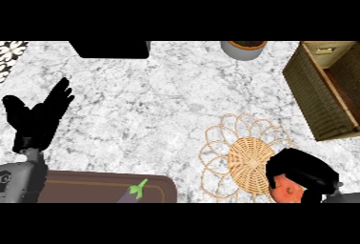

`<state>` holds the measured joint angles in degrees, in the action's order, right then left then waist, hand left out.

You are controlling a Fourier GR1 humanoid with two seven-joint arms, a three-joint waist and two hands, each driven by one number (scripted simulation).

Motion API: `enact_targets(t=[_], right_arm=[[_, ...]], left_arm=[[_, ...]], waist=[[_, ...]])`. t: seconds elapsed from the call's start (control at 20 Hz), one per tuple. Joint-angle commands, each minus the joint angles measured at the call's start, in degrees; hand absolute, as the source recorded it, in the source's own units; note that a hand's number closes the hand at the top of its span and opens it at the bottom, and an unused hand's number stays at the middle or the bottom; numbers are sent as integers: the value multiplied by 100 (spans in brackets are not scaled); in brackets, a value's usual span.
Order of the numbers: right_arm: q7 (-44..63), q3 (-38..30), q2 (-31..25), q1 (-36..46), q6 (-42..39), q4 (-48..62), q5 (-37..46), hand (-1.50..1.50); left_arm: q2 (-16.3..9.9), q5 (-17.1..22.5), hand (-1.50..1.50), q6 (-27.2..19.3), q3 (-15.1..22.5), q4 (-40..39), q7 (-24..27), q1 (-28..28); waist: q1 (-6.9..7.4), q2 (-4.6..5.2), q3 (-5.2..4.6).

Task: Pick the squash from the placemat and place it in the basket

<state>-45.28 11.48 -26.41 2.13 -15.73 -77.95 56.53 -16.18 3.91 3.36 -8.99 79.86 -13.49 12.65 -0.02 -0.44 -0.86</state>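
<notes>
The squash [287,191], orange-red and round, shows at the lower right edge of the woven flower-shaped placemat [239,159]. My right hand [304,172] lies over it with fingers curled round its top, hiding its upper and right part. I cannot tell whether the squash still touches the mat. The brown wicker basket [311,95] stands at the right edge of the counter, well beyond the hand. My left hand [36,119] rests open at the far left, fingers up, holding nothing.
A brown cutting board [84,187] lies along the lower edge with a purple eggplant [134,193] on it. A grey pot [243,49] and a black block [111,48] stand at the far side. A patterned cloth [10,52] shows top left.
</notes>
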Motion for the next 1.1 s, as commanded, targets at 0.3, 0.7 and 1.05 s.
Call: enact_targets(t=[0.3, 0.7, 1.05], right_arm=[[3201, -1666, 1377, 668, 133, 455, -296, 150], [5776, -2968, 2604, 2020, 1681, 374, -649, 150], [7682, -3258, 2634, 3912, 3657, 270, 367, 150]], left_arm=[[66, -24, 0, -32, 1, -12, 60, 36], [81, -34, 0, 43, 91, -19, 55, 82], [207, -114, 0, 107, 366, 0, -51, 364]], waist=[[-22, 136, 54], [341, 140, 85], [720, 180, 37]])
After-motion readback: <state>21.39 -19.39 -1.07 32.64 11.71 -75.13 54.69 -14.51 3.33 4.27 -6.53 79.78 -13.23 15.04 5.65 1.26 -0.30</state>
